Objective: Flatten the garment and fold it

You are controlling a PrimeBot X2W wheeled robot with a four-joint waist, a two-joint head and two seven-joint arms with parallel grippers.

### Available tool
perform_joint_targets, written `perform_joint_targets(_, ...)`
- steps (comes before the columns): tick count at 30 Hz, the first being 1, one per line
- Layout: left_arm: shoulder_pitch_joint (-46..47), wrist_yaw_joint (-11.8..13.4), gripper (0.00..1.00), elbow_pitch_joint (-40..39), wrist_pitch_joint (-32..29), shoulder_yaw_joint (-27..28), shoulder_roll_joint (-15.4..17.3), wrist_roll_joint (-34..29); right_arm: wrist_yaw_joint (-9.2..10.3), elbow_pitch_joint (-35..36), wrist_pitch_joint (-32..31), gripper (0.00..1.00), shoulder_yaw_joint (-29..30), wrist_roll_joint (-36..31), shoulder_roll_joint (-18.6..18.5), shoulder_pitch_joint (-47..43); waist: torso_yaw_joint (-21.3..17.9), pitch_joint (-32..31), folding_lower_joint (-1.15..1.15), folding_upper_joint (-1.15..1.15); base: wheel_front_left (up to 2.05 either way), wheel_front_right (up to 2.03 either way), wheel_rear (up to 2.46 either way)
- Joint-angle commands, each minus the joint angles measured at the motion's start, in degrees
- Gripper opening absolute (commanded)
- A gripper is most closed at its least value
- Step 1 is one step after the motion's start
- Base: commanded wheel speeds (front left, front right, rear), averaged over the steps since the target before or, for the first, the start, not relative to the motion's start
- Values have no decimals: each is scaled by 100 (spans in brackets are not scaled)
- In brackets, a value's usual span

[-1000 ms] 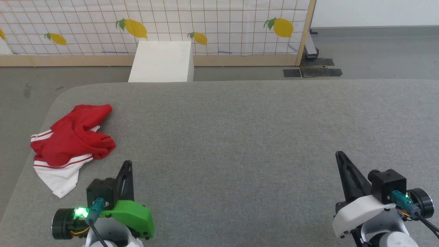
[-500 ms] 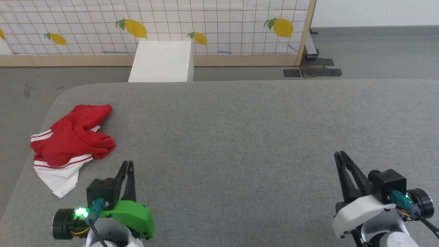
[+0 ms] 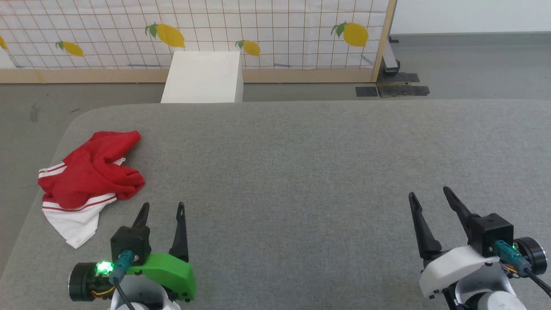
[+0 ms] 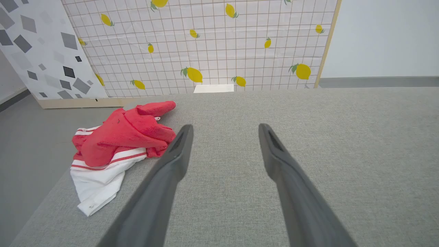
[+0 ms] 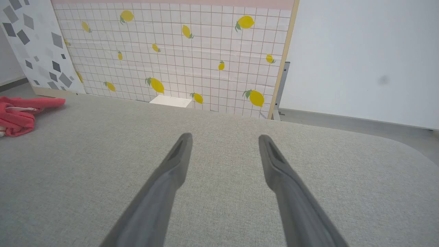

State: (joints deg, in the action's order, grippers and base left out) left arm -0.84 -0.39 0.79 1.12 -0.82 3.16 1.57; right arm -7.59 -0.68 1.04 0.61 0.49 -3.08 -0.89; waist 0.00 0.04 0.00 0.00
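Starting out — left gripper [image 3: 162, 205] and right gripper [image 3: 429, 191] gape wide, empty; next I probably reach left for the crumpled jersey [image 3: 92, 172].

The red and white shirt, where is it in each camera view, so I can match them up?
Head view: shirt at the left, near the grey surface's left edge.
Left wrist view: shirt left of centre.
Right wrist view: shirt at the far left edge, cut off.
Shared landmark: white box before the lemon panel.
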Motion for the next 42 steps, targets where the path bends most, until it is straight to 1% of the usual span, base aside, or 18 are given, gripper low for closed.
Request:
perform_joint_targets(1, -2, 15, 100, 27, 59, -20, -3, 35, 1, -9, 60, 100, 19, 19, 2, 2, 1, 0, 0, 0, 0, 0, 0)
perform_joint_targets(14, -2, 27, 100, -18, 213, -58, -6, 181, 2, -23, 214, 100, 28, 248, 4, -12, 11, 3, 0, 0, 0, 0, 0)
perform_joint_targets(23, -42, 52, 100, -42, 317, -90, -8, 313, 3, -65, 319, 100, 34, 274, 6, 7, 17, -12, 0, 0, 0, 0, 0)
perform_joint_targets(42, -32, 41, 100, 227, 541, -236, -12, 496, 4, -304, 495, 100, 60, 301, 9, 25, 27, 10, 0, 0, 0, 0, 0)
